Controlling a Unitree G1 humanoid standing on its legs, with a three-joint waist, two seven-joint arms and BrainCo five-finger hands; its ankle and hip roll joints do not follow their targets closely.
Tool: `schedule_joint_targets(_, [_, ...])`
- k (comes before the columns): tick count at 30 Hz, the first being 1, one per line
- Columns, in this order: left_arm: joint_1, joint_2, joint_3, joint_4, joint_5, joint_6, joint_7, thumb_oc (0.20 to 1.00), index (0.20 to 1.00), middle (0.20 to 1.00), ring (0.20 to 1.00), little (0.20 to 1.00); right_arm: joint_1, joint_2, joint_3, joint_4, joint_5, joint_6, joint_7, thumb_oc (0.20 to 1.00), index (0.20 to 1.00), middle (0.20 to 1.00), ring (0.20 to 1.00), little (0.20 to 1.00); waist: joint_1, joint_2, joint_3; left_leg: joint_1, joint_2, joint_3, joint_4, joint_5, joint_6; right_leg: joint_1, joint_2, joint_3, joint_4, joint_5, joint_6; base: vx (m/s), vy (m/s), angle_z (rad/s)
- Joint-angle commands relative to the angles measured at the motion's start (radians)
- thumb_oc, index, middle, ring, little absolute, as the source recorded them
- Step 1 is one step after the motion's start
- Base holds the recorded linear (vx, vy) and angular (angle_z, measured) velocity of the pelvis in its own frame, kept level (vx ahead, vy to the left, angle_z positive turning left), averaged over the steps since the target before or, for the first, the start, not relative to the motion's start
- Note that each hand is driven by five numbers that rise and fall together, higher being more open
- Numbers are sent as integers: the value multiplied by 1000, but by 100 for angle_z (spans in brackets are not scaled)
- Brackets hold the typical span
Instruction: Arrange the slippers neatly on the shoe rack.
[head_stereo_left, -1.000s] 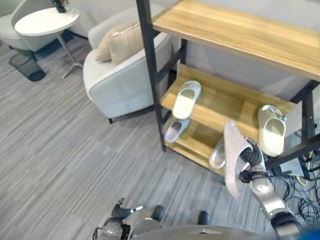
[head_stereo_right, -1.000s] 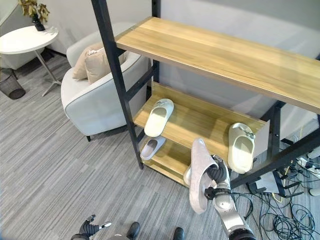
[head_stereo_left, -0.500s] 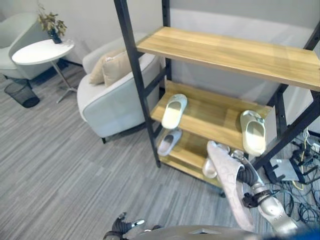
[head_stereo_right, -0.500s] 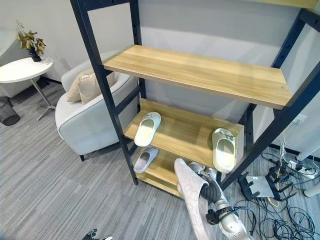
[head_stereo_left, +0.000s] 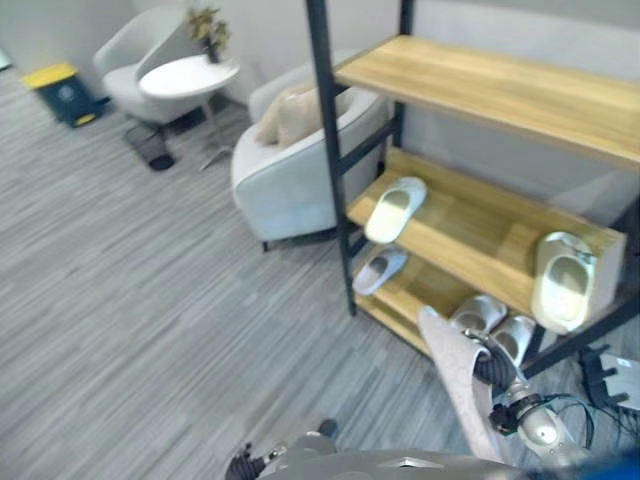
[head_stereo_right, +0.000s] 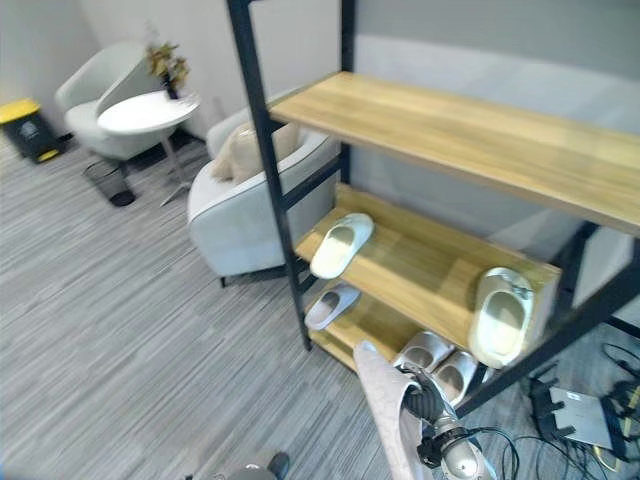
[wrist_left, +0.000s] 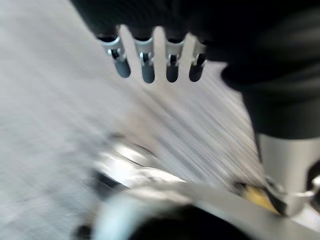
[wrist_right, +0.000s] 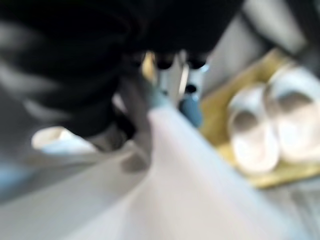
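Note:
A long grey slipper (head_stereo_left: 458, 385) hangs sole-out in front of the shoe rack's (head_stereo_left: 330, 150) lower right part, with my right hand (head_stereo_left: 497, 368) shut on its upper edge; the right wrist view shows the same slipper (wrist_right: 200, 175) under the fingers. On the middle shelf lie two cream slippers, one at the left (head_stereo_left: 395, 208) and one at the right end (head_stereo_left: 563, 280). The bottom shelf holds a single grey slipper (head_stereo_left: 378, 270) at its left and a light pair (head_stereo_left: 497, 322) just beyond my right hand. My left hand (wrist_left: 155, 65) hangs low with straight fingers over the carpet.
A pale armchair (head_stereo_left: 300, 170) with cushions stands against the rack's left post. Further left are a round white table (head_stereo_left: 190, 75), a second chair (head_stereo_left: 135, 50), a black wire bin (head_stereo_left: 150, 148) and a yellow bin (head_stereo_left: 65, 85). Cables and a box (head_stereo_left: 612, 378) lie at the rack's right foot.
The whole view has swung, so the camera moved. My right hand keeps its hold on the grey slipper, which sits lower in the picture than a second ago.

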Motion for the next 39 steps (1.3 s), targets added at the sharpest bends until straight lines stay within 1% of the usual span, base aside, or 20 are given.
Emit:
schedule_joint_targets(1, [-32, 84, 12, 1, -12, -25, 48, 1000, 1000, 1000, 1000, 1000, -4, 5, -19, -82, -14, -57, -61, 200, 200, 200, 200, 200, -16, -55, 2, -9, 128, -7, -5, 57, -15, 40, -67, 65, 140, -115, 81, 77, 100, 21])
schedule_joint_targets(4, [-51, 112, 0, 1, 23, -20, 68, 1000, 1000, 1000, 1000, 1000, -20, 22, -4, -67, -10, -52, -82, 200, 200, 200, 200, 200, -12, -76, 5, -45, 180, 4, -35, 118, -32, 42, -91, 39, 145, -112, 95, 20, 145, -4])
schedule_joint_targets(7, [-58, 121, -10, 11, 70, -17, 81, 1000, 1000, 1000, 1000, 1000, -12, 27, 5, -87, -11, -49, -75, 200, 200, 200, 200, 200, -26, -81, -18, -6, 197, 48, -119, 108, -21, 28, -115, 21, 150, -93, 114, 72, 199, 15])
schedule_joint_targets(9, [-60, 119, -19, 17, 90, -12, 79, 1000, 1000, 1000, 1000, 1000, -16, 34, 15, -90, -22, -44, -76, 200, 200, 200, 200, 200, -30, -89, -30, -2, 179, 52, -119, 97, -21, 25, -137, 25, 144, -74, 125, 129, 248, 18])
schedule_joint_targets(11, [-86, 126, -53, -41, 98, -10, 97, 1000, 1000, 1000, 1000, 1000, 14, 3, 17, -176, -27, -23, -42, 200, 200, 200, 200, 200, -38, -102, -36, -5, 152, 67, -93, 66, -11, 20, -169, 38, 132, -42, 145, 128, 257, -7])
schedule_joint_targets(16, [-106, 99, -130, -109, 61, -24, 109, 1000, 1000, 1000, 1000, 1000, -24, 35, 62, -96, -20, 2, -45, 200, 200, 200, 200, 200, -36, -139, -26, -41, 91, 80, -19, 1, 22, -13, -227, 76, 127, -4, 176, 71, 220, -14])
schedule_joint_targets(19, [-109, 135, -141, -161, 30, -49, 111, 1000, 1000, 1000, 1000, 1000, -41, 46, 75, -63, -32, 8, -62, 200, 200, 200, 200, 200, -21, -158, 14, -95, 51, 79, 37, -34, 39, -50, -262, 90, 129, 26, 197, -45, 160, -13])
schedule_joint_targets(22, [-108, 163, -147, -222, 21, -65, 109, 1000, 1000, 1000, 1000, 1000, -48, 55, 78, -44, -46, 12, -72, 200, 200, 200, 200, 200, -13, -164, 36, -119, 29, 81, 62, -53, 54, -80, -282, 98, 148, 40, 203, -52, 130, -2])
schedule_joint_targets(24, [-106, 178, -144, -279, -10, -76, 107, 1000, 1000, 1000, 1000, 1000, -63, 66, 83, -22, -58, 20, -84, 200, 200, 200, 200, 200, -9, -165, 70, -128, 10, 90, 81, -71, 72, -127, -312, 113, 193, 92, 219, -116, 158, -10])
schedule_joint_targets(25, [-93, 206, -139, -360, -48, -95, 99, 1000, 1000, 1000, 1000, 1000, -70, 62, 88, -23, -74, 23, -95, 200, 200, 200, 200, 200, 2, -153, 116, -143, 9, 107, 116, -91, 88, -179, -330, 109, 269, 121, 215, -185, 175, -16])
schedule_joint_targets(27, [-89, 219, -145, -398, -53, -104, 93, 1000, 1000, 1000, 1000, 1000, -72, 59, 88, -31, -78, 18, -99, 200, 200, 200, 200, 200, 5, -148, 135, -148, 12, 113, 128, -95, 93, -205, -330, 101, 302, 130, 215, -147, 120, -20])
schedule_joint_targets(28, [-88, 219, -158, -448, -87, -124, 84, 1000, 1000, 1000, 1000, 1000, -82, 52, 95, -36, -91, 13, -112, 200, 200, 200, 200, 200, -1, -142, 182, -163, 8, 113, 155, -98, 96, -260, -303, 94, 339, 120, 205, -97, 71, -25])
schedule_joint_targets(29, [-88, 219, -158, -448, -87, -124, 83, 1000, 1000, 1000, 1000, 1000, -83, 52, 95, -36, -92, 13, -112, 200, 200, 200, 200, 200, -1, -142, 181, -165, 9, 113, 156, -99, 96, -261, -302, 94, 341, 119, 205, -131, 159, -30])
schedule_joint_targets(30, [-214, 209, -139, -265, -123, -104, 70, 1000, 1000, 1000, 1000, 1000, -134, 72, 120, 16, -81, 15, -116, 200, 200, 200, 200, 200, -25, -144, 206, -175, 8, 121, 185, -107, 97, -327, -271, 101, 363, 110, 197, -10, 58, -15])
schedule_joint_targets(31, [-254, 200, -143, -220, -107, -98, 67, 1000, 1000, 1000, 1000, 1000, -147, 79, 131, 13, -78, 13, -115, 200, 200, 200, 200, 200, -31, -159, 210, -193, 3, 119, 226, -122, 94, -310, -256, 105, 334, 80, 186, -42, 38, -25])
schedule_joint_targets(32, [-277, 203, -159, -240, -92, -121, 93, 1000, 1000, 1000, 1000, 1000, -136, 53, 139, -28, -102, 0, -120, 200, 200, 200, 200, 200, -37, -167, 218, -230, -1, 113, 268, -131, 92, -315, -256, 120, 315, 64, 183, -41, -49, -30])
schedule_joint_targets(33, [-252, 197, -160, -334, -119, -144, 90, 1000, 1000, 1000, 1000, 1000, -134, 45, 135, -24, -91, 10, -135, 200, 200, 200, 200, 200, -34, -157, 231, -257, -8, 106, 287, -136, 89, -339, -245, 133, 319, 52, 170, -18, -27, -34])
schedule_joint_targets(34, [-256, 162, -173, -366, -236, -142, 56, 1000, 1000, 1000, 1000, 1000, -140, 35, 147, -4, -111, 4, -154, 200, 200, 200, 200, 200, -43, -140, 234, -281, 7, 86, 321, -171, 78, -381, -221, 165, 369, 8, 169, -3, 0, -13])
schedule_joint_targets(37, [-283, 152, -191, -394, -264, -154, 54, 1000, 1000, 1000, 1000, 1000, -181, 34, 158, 21, -134, 18, -174, 200, 200, 200, 200, 200, -57, -127, 227, -344, 16, 76, 386, -185, 74, -459, -217, 189, 440, -13, 153, -22, -9, 13])
schedule_joint_targets(39, [-276, 149, -194, -442, -328, -148, 36, 1000, 1000, 1000, 1000, 1000, -209, 20, 159, 13, -148, 36, -187, 200, 200, 200, 200, 200, -71, -113, 198, -445, 26, 57, 481, -210, 78, -555, -215, 210, 531, -59, 136, -34, -24, -21])
